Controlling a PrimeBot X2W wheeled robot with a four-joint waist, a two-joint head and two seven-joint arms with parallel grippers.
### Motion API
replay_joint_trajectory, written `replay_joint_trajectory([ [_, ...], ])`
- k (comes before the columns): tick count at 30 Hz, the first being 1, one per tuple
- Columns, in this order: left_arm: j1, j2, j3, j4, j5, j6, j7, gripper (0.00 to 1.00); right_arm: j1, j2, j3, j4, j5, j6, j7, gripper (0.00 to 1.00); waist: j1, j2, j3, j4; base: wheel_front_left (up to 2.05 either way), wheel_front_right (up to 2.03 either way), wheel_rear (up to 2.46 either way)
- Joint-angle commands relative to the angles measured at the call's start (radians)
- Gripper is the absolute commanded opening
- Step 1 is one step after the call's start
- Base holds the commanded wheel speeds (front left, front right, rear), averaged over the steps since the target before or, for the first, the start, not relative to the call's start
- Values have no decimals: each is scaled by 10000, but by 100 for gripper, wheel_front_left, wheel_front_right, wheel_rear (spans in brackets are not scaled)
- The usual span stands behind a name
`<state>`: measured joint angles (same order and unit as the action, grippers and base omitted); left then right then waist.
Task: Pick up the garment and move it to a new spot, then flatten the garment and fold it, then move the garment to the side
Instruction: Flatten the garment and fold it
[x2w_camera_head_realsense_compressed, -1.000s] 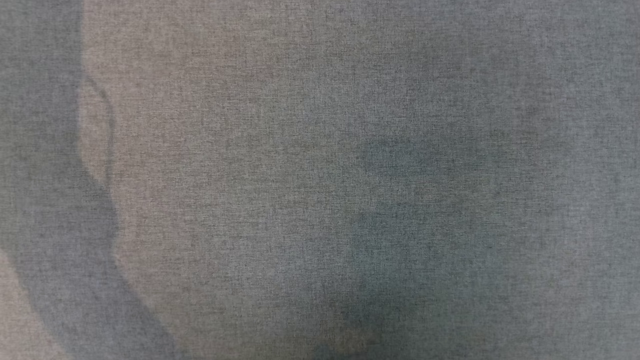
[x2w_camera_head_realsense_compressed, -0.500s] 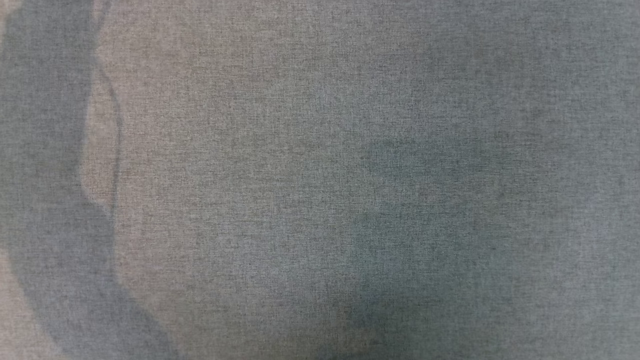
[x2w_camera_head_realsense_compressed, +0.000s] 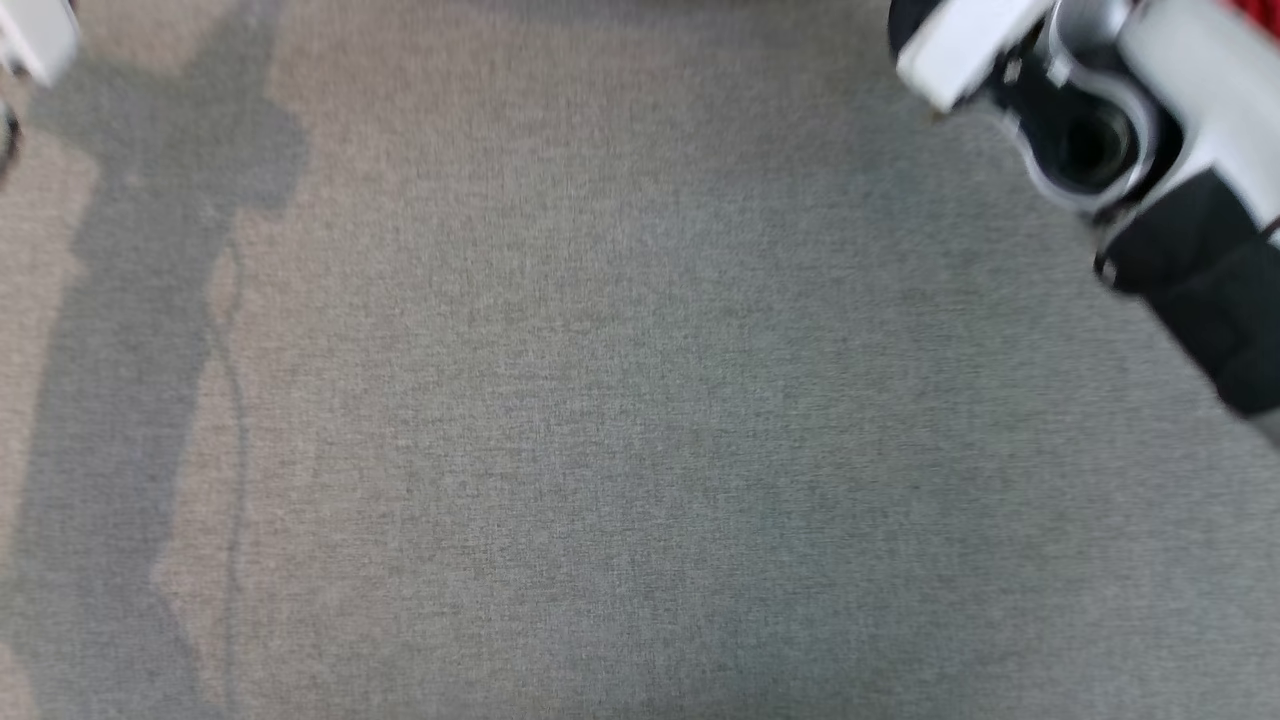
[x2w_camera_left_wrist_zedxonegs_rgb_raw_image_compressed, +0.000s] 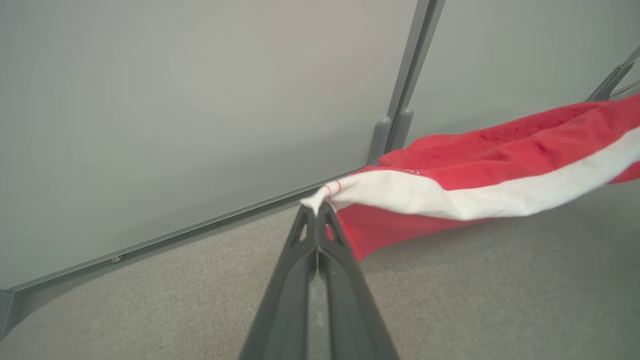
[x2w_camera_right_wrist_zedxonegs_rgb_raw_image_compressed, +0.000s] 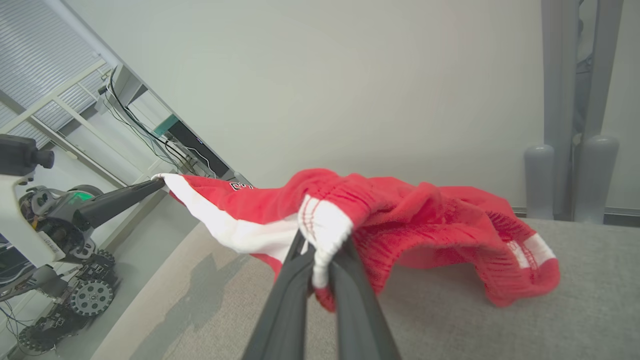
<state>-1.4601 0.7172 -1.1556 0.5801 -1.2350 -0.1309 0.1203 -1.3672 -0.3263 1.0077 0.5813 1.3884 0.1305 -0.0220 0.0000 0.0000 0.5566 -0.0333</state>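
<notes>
Garment stretched between my left gripper and right gripper, both clamped on it; I should lower it taut and level.

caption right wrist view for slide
Right gripper shut on a red-and-white fabric garment, left gripper holding its far corner
</notes>
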Motion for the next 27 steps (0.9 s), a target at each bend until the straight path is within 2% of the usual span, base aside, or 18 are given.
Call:
replay_joint_trajectory([
  [1, 544, 218, -149, -308, -314, 2, 96, 0, 470, -108, 263, -225, 135, 8, 84, 0, 0, 0, -836, -144, 0, 0, 0],
  [11, 3329, 1353, -855, -2055, -1331, 2, 574, 0, 2689, -835, 1517, -1432, 810, 8, 281, 0, 0, 0, -2677, -190, 0, 0, 0],
  [14, 4216, 1695, -1004, -2844, -1578, 131, 890, 0, 3445, -1169, 1871, -1819, 1072, 8, 426, 0, 0, 0, -3296, -162, 0, 0, 0],
  [20, 5728, 2527, -1161, -5000, -1909, 689, 1618, 0, 4888, -1904, 2312, -2794, 1482, 8, 848, 0, 0, 0, -4176, -39, 0, 0, 0],
  [27, 7170, 3645, -1211, -7613, -2265, 1598, 1926, 0, 6380, -2896, 2558, -4029, 1432, 8, 1254, 0, 0, 0, -4609, 63, 0, 0, 0],
])
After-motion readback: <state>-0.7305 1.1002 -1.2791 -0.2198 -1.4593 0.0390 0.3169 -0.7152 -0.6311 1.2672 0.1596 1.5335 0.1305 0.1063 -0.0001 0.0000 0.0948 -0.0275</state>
